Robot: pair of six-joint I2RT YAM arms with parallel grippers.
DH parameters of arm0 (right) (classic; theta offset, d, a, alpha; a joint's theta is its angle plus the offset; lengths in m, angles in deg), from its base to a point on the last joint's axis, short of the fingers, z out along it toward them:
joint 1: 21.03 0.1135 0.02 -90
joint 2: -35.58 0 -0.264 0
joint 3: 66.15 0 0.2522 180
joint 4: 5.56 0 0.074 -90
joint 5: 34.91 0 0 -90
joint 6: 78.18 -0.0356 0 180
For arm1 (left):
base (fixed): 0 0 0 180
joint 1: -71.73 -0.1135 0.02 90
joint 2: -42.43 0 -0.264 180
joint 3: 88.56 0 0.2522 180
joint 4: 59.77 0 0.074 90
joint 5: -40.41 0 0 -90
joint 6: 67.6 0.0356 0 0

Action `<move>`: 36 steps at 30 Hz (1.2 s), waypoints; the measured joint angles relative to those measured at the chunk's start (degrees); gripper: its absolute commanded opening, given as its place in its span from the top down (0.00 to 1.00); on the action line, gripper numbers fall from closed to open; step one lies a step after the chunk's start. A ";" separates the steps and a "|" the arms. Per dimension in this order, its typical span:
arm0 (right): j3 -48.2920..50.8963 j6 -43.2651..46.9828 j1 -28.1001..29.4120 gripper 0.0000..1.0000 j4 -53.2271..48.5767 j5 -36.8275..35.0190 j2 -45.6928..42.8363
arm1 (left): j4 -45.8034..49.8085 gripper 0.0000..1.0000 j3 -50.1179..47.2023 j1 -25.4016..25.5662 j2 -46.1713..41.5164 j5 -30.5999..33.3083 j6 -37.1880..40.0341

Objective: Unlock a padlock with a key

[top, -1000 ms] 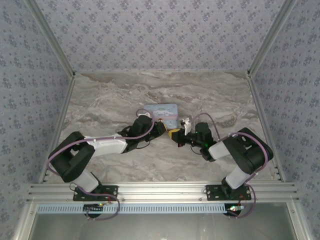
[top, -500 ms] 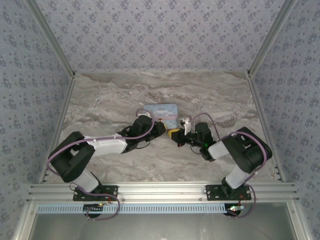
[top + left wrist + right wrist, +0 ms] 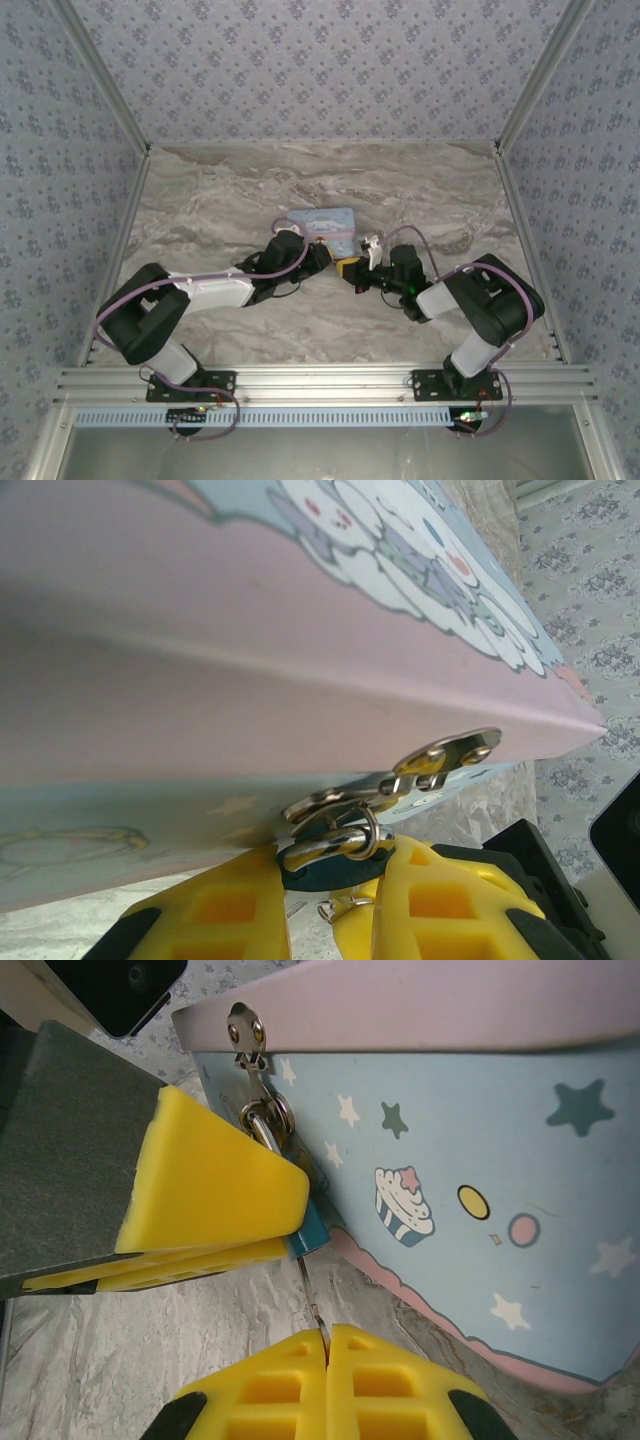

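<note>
The small teal padlock point(image 3: 335, 868) hangs by its metal shackle point(image 3: 330, 842) from the hasp point(image 3: 440, 755) of the cartoon-printed tin, and my left gripper point(image 3: 335, 885) is shut on its body with yellow pads on both sides. In the right wrist view the padlock point(image 3: 312, 1228) peeks out beside the left gripper's yellow fingers point(image 3: 210, 1180). My right gripper point(image 3: 327, 1345) is shut on the key point(image 3: 310, 1295), a thin dark sliver whose tip reaches the padlock's lower edge. From above, the left gripper point(image 3: 326, 251) and right gripper point(image 3: 360, 278) meet at the tin's near side.
The light-blue and pink tin box point(image 3: 325, 225) sits mid-table on the marble top point(image 3: 220, 200), right behind both grippers. Its printed side wall point(image 3: 470, 1150) is close on the right of the key. Patterned walls enclose the table.
</note>
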 measured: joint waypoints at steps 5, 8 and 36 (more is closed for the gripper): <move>0.09 0.00 0.00 1.00 0.39 -0.22 -0.11 | -0.17 0.84 0.00 -0.02 0.00 -0.02 -0.81; 0.57 0.02 0.00 1.00 0.85 -0.42 -0.70 | -0.46 0.84 0.00 -0.02 0.00 -0.24 -1.38; 2.95 2.08 -0.46 1.00 2.10 -1.88 -3.04 | -0.44 0.84 0.00 0.00 -0.85 -1.73 -4.26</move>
